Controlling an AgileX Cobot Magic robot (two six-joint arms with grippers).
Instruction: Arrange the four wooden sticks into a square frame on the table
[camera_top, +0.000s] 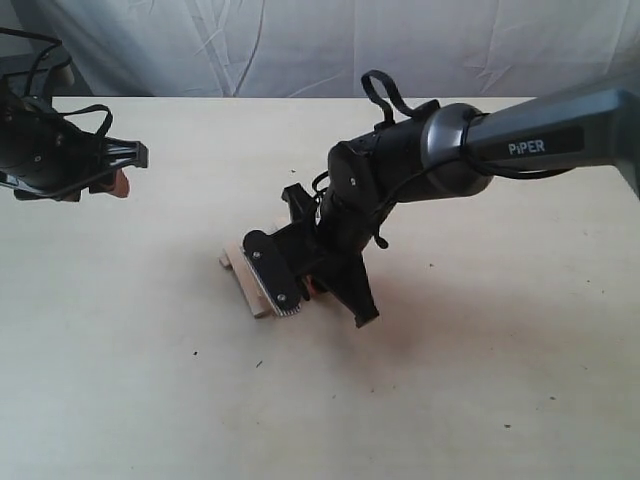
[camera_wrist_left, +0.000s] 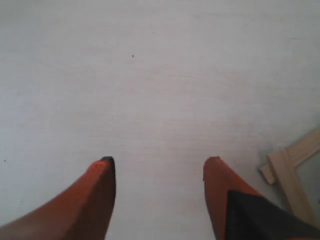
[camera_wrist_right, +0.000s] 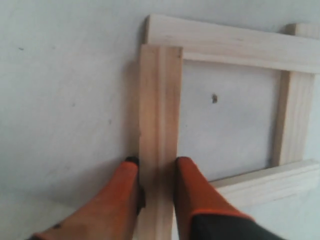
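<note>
- Sticks: the four wooden sticks (camera_wrist_right: 235, 45) lie grouped as a square frame (camera_top: 238, 270) on the table (camera_top: 150, 380), a little toward nine o'clock from the middle of the exterior view.
- Three of them make an open U: one long side and two sides running off it, with the ends overhanging at the corners.
- The held stick (camera_wrist_right: 160, 100) closes the open side. Its far end overlaps the end of one of the two sides, and the opposite side runs up to it close by the fingers. Whether it rests flat on the table cannot be told.
- The right gripper (camera_wrist_right: 157, 161) is clamped on the held stick, with an orange finger pressed against each long edge and the wood passing between them.
- In the exterior view the right arm (camera_top: 530, 147), marked PiPER, reaches in from three o'clock and tips down over the frame, hiding most of it. Only the edge toward eight o'clock shows.
- The left gripper (camera_wrist_left: 160, 160) hangs with its jaws wide apart, nothing between them, and bare table below.
- In the exterior view the left gripper is at about ten o'clock from the frame, well apart from it and near the table's far edge.
- One corner of the frame, with two sticks meeting and their ends sticking out, shows at the edge of the left wrist view.
- A small dark speck (camera_wrist_right: 214, 98) lies on the table inside the frame.
- A wrinkled white cloth (camera_top: 300, 40) hangs beyond the table at twelve o'clock.
</note>
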